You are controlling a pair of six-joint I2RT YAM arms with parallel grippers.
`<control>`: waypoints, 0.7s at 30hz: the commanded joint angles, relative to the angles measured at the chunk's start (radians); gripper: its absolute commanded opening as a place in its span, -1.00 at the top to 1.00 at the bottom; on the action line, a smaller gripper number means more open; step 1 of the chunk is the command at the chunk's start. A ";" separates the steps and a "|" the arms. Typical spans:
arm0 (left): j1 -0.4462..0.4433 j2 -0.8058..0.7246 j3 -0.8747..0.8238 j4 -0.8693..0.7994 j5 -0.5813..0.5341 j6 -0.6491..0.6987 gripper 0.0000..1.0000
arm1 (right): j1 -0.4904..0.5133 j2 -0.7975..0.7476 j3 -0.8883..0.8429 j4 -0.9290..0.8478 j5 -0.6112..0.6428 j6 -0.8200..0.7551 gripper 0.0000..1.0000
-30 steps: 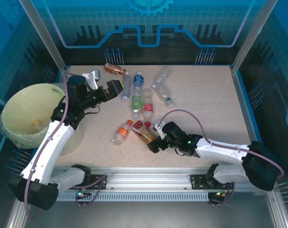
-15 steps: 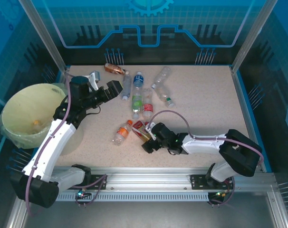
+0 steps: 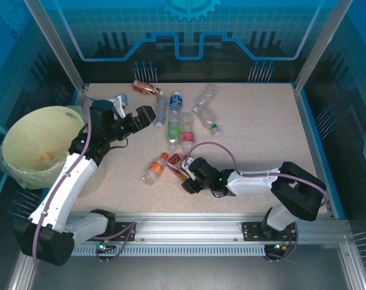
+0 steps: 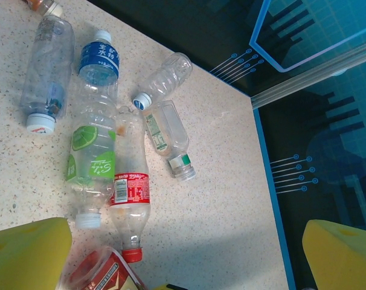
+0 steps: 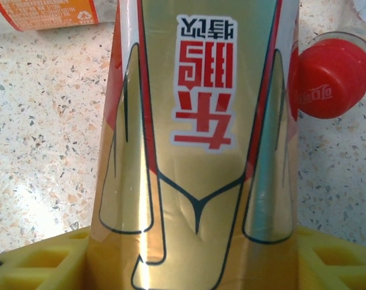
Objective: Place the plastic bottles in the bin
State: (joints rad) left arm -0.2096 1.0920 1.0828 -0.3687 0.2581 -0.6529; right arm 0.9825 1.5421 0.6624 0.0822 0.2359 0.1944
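My right pincer point(image 5: 195, 260) has slid left and narrowed halfway, pads point(image 5: 38, 260) now against both flanks of the red-and-gold bottle point(image 5: 195, 121), which lies on the table point(image 3: 261, 133) well apart from the bin point(image 3: 26, 130); lifting comes next, I judge

bottles point(image 3: 173, 128) clustered centre, right half of table point(image 3: 261, 139) bare, bin point(image 3: 23, 139) at left
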 commanded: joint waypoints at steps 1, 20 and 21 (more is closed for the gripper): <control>-0.007 -0.015 -0.009 -0.014 0.027 0.011 -0.98 | 0.016 -0.059 -0.004 0.010 0.013 -0.012 -0.19; -0.122 -0.066 -0.153 0.055 -0.065 -0.018 -0.98 | -0.058 -0.389 -0.006 0.105 0.056 0.093 0.02; -0.139 -0.064 -0.165 0.088 -0.047 -0.020 -0.98 | -0.066 -0.396 -0.009 0.115 0.046 0.105 0.02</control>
State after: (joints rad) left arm -0.3111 1.0386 0.9405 -0.3664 0.2249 -0.6571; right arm 0.9401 1.1767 0.6357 0.1337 0.2844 0.2413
